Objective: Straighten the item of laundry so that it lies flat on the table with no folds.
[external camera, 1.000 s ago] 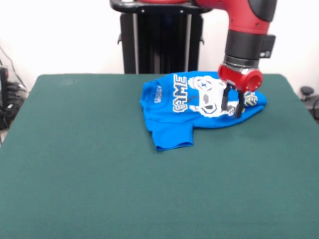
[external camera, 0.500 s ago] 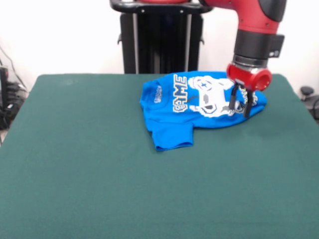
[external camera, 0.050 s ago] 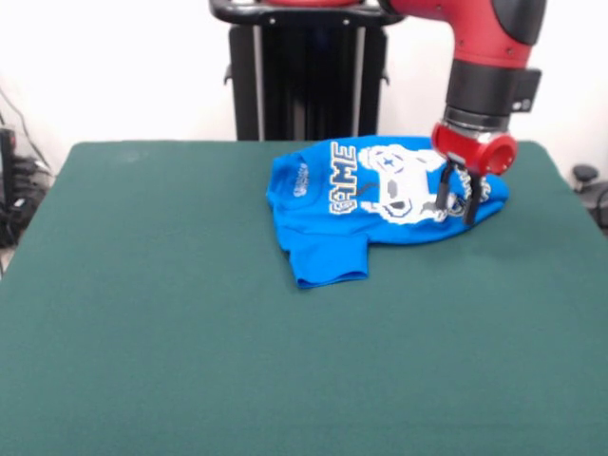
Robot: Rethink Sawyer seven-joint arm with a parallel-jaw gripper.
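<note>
The blue T-shirt point(external camera, 0.050 s ago: 356, 204) lies on the green table point(external camera, 0.050 s ago: 190, 332), toward the table's far edge and somewhat right of its middle. It is not flat: the body is bunched into a wide rumpled shape, and one part — a sleeve or a folded-over flap, which of the two cannot be told — sticks out from the shirt's lower left toward the near side of the table. The printed side faces up, with the letters "AME" running sideways near the shirt's left part and the white controller graphic to the right of them.

The gripper point(external camera, 0.050 s ago: 457, 201) hangs from the red arm point(external camera, 0.050 s ago: 484, 57) over the shirt's right end, just beyond the controller print. Its two dark fingers point(external camera, 0.050 s ago: 444, 195) point downward with a visible gap between them — they stand apart, with no cloth pinched. Their tips are low against the shirt's right edge; whether they touch the fabric cannot be told.
</note>
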